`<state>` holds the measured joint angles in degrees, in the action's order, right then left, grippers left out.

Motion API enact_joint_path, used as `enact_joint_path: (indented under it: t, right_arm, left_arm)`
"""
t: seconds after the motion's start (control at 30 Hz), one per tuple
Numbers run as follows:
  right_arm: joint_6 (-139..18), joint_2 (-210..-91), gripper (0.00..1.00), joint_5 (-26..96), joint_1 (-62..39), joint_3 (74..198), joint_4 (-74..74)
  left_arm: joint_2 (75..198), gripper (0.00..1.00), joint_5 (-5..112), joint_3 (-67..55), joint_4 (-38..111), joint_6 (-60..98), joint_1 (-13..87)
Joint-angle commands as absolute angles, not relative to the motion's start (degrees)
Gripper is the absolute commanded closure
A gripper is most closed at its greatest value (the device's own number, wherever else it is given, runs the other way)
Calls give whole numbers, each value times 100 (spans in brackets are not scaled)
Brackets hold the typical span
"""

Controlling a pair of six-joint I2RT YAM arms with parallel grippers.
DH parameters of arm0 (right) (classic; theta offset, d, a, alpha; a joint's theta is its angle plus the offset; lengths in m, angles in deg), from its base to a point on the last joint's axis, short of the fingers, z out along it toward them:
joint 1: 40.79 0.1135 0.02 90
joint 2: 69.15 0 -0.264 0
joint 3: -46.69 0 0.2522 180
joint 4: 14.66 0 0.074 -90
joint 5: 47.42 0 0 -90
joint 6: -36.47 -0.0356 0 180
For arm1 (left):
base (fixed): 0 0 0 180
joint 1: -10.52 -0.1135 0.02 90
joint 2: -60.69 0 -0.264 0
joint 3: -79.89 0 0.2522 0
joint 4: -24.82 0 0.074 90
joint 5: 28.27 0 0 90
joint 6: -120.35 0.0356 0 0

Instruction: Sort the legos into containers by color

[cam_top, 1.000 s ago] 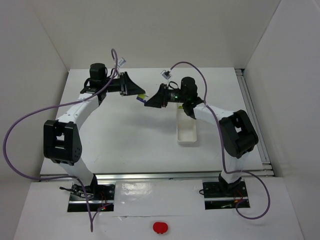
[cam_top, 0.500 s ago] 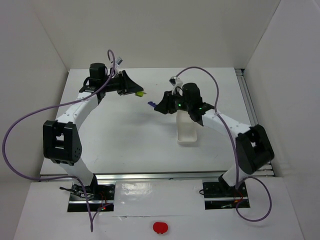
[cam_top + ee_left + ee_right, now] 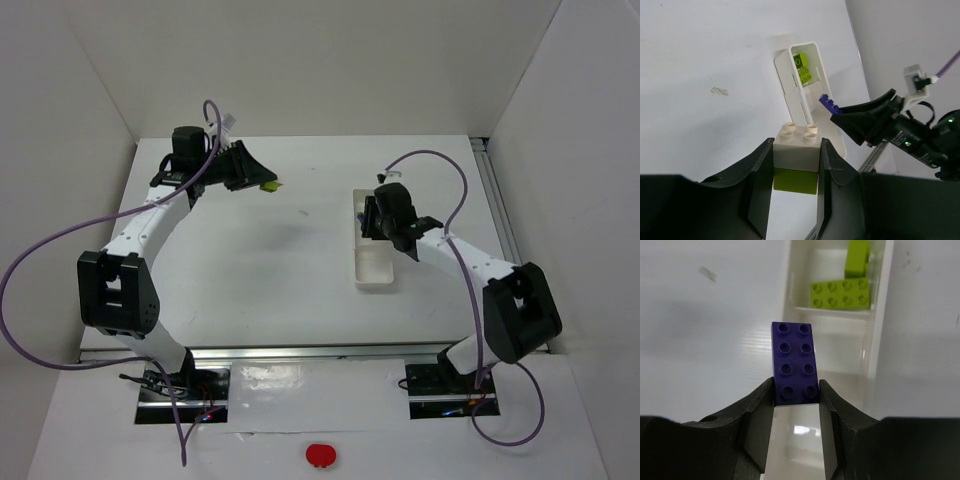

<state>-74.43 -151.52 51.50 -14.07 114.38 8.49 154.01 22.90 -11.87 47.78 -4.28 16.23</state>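
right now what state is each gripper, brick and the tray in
left gripper, shut on white-and-green brick
right gripper, shut on purple brick
tray, end compartment holding green bricks
green bricks, two, lying loose in tray

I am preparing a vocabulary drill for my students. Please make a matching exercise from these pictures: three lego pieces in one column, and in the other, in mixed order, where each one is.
Things:
1. purple brick
2. white-and-green stack
3. flat green brick

Places:
A. lying in a compartment of the tray
B. clamped in the right gripper
C. clamped in the left gripper

Pairs: 1-B, 2-C, 3-A
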Motion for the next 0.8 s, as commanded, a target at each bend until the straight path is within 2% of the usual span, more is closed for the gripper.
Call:
enact_joint_path:
  t: [0.0, 0.2, 0.27, 0.3, 0.33, 0.37, 0.43, 0.57, 0.6, 0.63, 0.67, 0.77]
  right_arm:
    - [-7357, -15370, 92, 5567, -1459, 11599, 1159]
    - [-7304, -15678, 86, 5514, -1513, 11547, 931]
    - [-7304, -15818, 69, 5567, -1513, 11547, 859]
    - [-7304, -15819, 56, 5567, -1513, 11625, 859]
    - [-7304, -15819, 49, 5567, -1513, 11626, 859]
    - [-7304, -15819, 37, 5567, -1513, 11713, 859]
    - [-7252, -15819, 30, 5506, -1513, 11793, 911]
    - [-7251, -15512, 29, 5558, -1513, 11854, 973]
    - [-7251, -15415, 30, 5558, -1513, 11906, 973]
    - [-7251, -15319, 40, 5437, -1513, 11907, 973]
    - [-7251, -15126, 43, 5313, -1513, 11968, 895]
    - [-6998, -14984, 45, 4147, -1513, 12187, 570]
  left_arm:
    - [15184, 100, 2306, -1148, 4816, -331, 1614]
    - [15184, 100, 2148, -1148, 4816, -331, 1614]
    - [15236, 100, 2095, -1201, 4816, -331, 1614]
    - [15236, 100, 2043, -1201, 4816, -331, 1614]
    - [15236, 100, 2042, -1201, 4816, -331, 1614]
    - [15289, 100, 1973, -1253, 4816, -331, 1614]
    - [15289, 100, 1972, -1253, 4816, -331, 1614]
    - [15342, 100, 1911, -1314, 4764, -331, 1675]
    - [15394, 100, 1815, -1315, 4764, -331, 1676]
    - [15395, 100, 1718, -1367, 4764, -262, 1676]
    - [15395, 100, 1508, -1368, 4764, -209, 1728]
    - [15534, 100, 746, -1368, 4649, 27, 1728]
